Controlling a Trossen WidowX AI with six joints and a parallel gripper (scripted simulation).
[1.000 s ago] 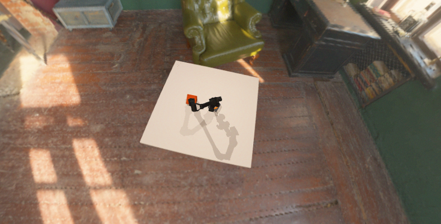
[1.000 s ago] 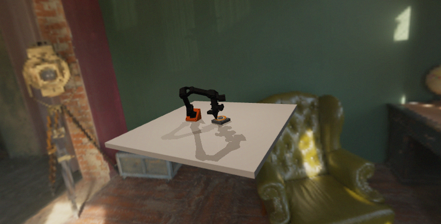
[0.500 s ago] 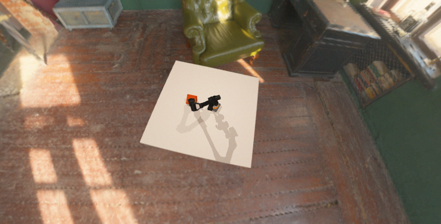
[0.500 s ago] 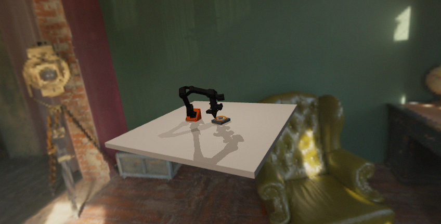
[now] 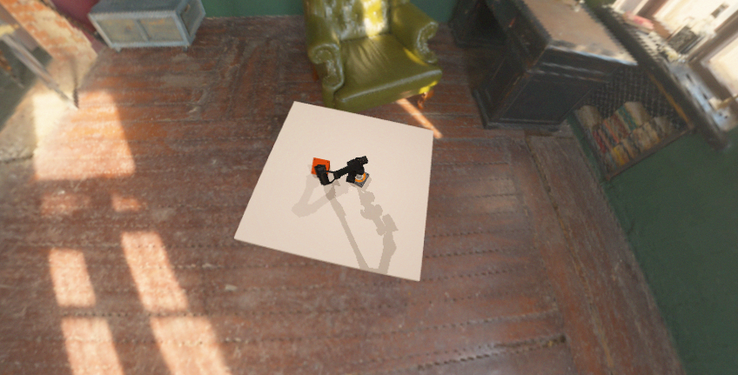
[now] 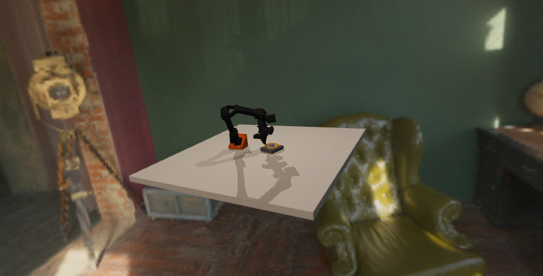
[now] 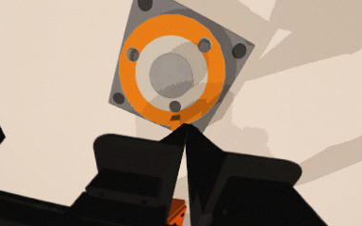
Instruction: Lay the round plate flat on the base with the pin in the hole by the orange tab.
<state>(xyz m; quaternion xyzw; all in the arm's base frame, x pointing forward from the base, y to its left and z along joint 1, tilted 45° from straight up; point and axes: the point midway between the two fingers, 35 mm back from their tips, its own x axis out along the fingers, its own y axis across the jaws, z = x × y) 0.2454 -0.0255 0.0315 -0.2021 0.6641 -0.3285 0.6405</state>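
A: Green walls, wooden floor, a pale table (image 6: 305, 166) in front of an olive armchair (image 6: 385, 204); the arm's orange mount (image 6: 237, 142) is fixed near the table's middle.

B: Task thing located?

A: The grey square base (image 7: 136, 71) is set just beside the mount on the table. The round plate (image 7: 172, 71) with its orange ring is seated over the grey post (image 7: 171, 72) at the centre. Three holes are seen in the plate's pale inner band; a small dark mark, taken to be the orange tab (image 7: 174, 118), is seen at the rim edge nearest the camera, with one hole (image 7: 174, 106) right next to it.

B: Pin in that hole?

A: It cannot be told from these views. The pin itself is not made out, and whether the plate lies flat or tilted is not resolved.

B: Gripper?

A: The gripper (image 7: 186, 126) is pressed fully together, with nothing held between the tips. The closed tips are pointed at the tab, probably so the rim can be nudged round rather than grasped. Contact cannot be confirmed; the tips are at the plate's edge in the wrist view.

B: Arm pose?

A: The arm is raised from the mount, bent forward at the elbow, and the wrist is dropped steeply over the base.
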